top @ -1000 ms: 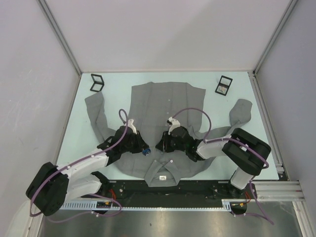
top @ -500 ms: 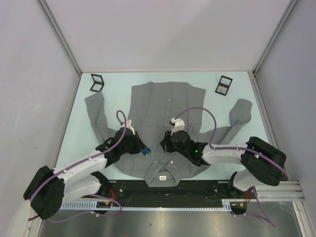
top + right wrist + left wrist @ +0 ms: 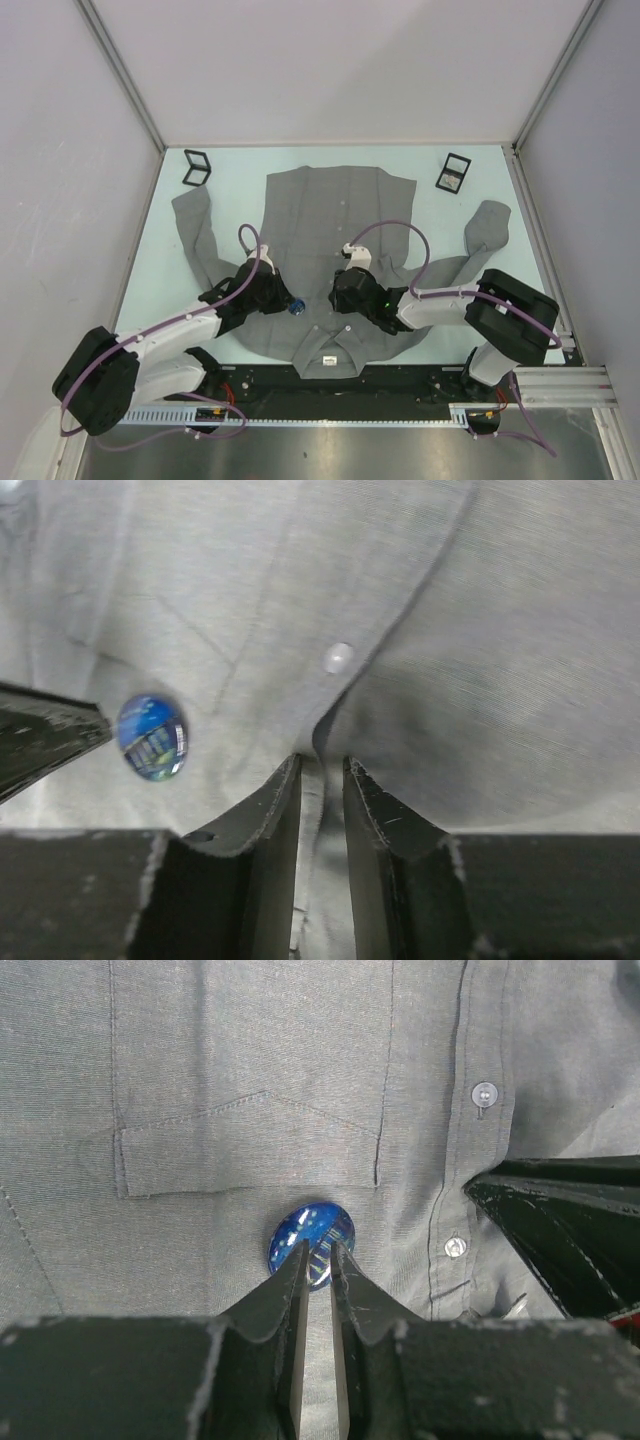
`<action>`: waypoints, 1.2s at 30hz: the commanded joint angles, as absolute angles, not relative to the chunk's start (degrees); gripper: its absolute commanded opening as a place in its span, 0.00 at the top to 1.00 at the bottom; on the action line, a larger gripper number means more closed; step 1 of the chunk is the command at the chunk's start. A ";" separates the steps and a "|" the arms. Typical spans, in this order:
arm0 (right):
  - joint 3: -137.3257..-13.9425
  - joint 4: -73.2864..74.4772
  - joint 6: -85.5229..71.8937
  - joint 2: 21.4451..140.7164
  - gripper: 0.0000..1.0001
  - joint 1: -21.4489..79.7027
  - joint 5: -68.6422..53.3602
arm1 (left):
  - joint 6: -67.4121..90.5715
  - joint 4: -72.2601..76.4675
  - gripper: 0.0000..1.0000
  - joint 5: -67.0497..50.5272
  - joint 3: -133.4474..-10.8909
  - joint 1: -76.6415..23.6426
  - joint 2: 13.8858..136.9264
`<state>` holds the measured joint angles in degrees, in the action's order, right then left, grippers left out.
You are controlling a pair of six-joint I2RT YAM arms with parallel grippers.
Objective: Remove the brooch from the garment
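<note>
A pale green table [image 3: 160,200] walled in white is carrying the grey shirt [image 3: 340,210], lying flat with its collar toward the arm bases. From above, the blue brooch [image 3: 294,306] is sitting on the chest, with the left gripper [image 3: 284,299] touching its left side and the right gripper [image 3: 341,299] moving above the shirt to its right (two small black cases [image 3: 197,166] are lying well beyond the brooch).

In the left wrist view the jaws are narrowed to a slit, with their tips resting on the brooch's near edge. Whether they are actually nipping it I cannot tell.

In the right wrist view the claw is partly open around a raised fold of placket right of the brooch, with a white button [image 3: 339,658] lying just beyond.

I judge the step to be bringing the right gripper to the brooch while the left stays at it. The next move is calling for a firm pinch, then a pull away from the fabric.
</note>
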<state>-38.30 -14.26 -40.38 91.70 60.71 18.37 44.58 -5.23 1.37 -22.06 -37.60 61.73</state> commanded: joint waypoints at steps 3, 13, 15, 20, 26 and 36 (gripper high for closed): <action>-40.17 -15.72 -39.83 91.50 0.70 61.08 20.39 | 44.47 -5.71 0.82 2.28 -23.47 -37.88 61.17; -40.61 -20.99 -25.93 85.78 0.62 67.59 27.10 | 45.26 -4.48 0.84 2.64 -21.97 -37.88 62.93; -41.74 -23.99 -25.31 88.58 0.61 66.62 20.69 | 45.26 -4.31 0.84 2.55 -22.06 -37.88 63.54; -44.91 -26.71 -28.03 95.35 0.60 64.17 10.38 | 45.35 -3.43 0.86 2.37 -21.71 -37.88 64.95; -44.91 -28.39 -31.28 98.78 0.66 62.32 3.70 | 45.88 -3.43 0.88 2.64 -20.66 -37.88 64.86; -44.83 -27.34 -36.03 101.87 0.62 60.82 -0.62 | 46.23 -3.60 0.89 2.99 -19.16 -37.97 63.54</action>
